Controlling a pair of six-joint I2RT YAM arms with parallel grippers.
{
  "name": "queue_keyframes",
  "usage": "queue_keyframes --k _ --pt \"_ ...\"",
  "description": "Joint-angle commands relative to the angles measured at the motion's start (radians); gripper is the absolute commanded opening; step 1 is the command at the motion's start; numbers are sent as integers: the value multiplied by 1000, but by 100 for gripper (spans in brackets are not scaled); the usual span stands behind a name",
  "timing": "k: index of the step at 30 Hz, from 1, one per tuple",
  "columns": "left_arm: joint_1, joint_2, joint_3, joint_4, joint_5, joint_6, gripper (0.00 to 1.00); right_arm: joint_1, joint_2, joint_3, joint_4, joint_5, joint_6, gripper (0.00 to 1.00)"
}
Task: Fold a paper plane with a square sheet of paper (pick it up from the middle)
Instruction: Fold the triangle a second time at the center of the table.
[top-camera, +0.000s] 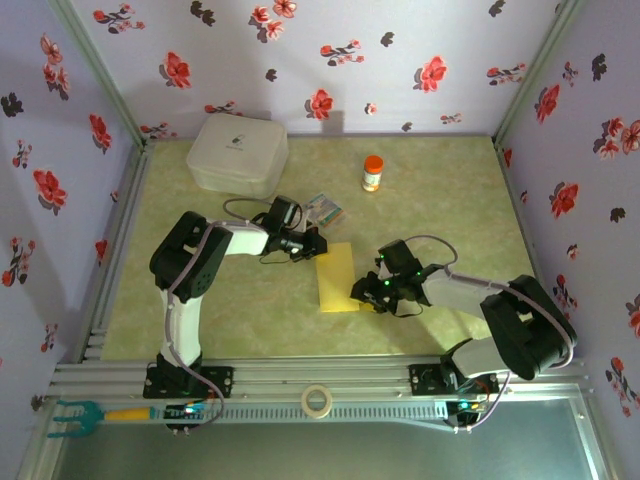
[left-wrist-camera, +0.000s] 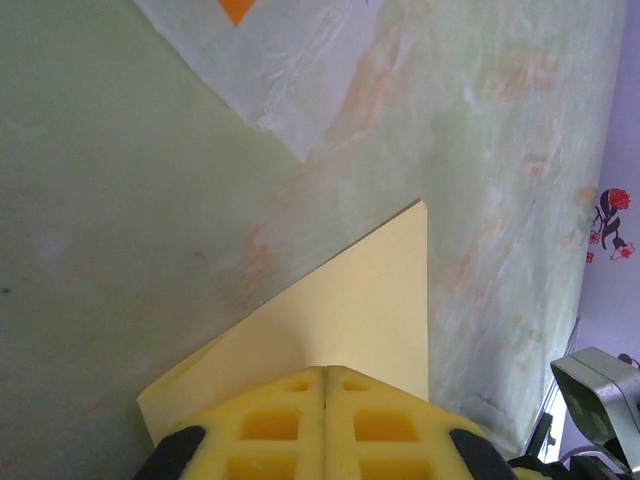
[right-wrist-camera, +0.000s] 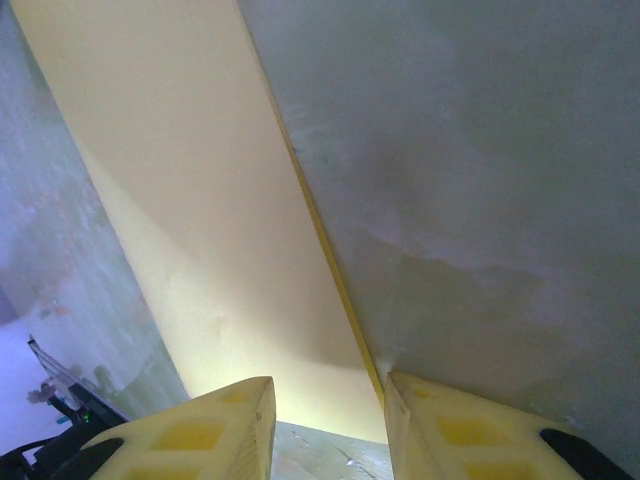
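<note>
Square sheet of paper (top-camera: 336, 278): is being kept flat at the middle of the tabletop (top-camera: 450, 210), folded over into an upright yellow rectangle.
Left end effector (top-camera: 312, 244): is being held clenched over the sheet's far left corner. In its wrist view (left-wrist-camera: 325, 390) the sheet (left-wrist-camera: 350, 310) is being seen running under the closed tips. Whether paper is being pinched cannot be told.
Right end effector (top-camera: 362, 292): is being held released at the sheet's near right side. In its wrist view (right-wrist-camera: 325, 400) the fingers are being kept apart, with the sheet's (right-wrist-camera: 200, 200) edge being lined up between them.
White box (top-camera: 238, 152): is being left at the far left.
Orange-capped bottle (top-camera: 372, 172): is being left upright, far of the sheet.
Printed packet (top-camera: 324, 209): is being left just beyond the sheet's far edge.
</note>
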Motion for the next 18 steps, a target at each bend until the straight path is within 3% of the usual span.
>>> queue_keyframes --k 1,18 --pt "7 31 -41 -79 -58 4 0 17 10 -16 50 -56 21 35" --pt "7 31 -37 -70 -44 4 0 -14 52 32 158 -74 5 40"
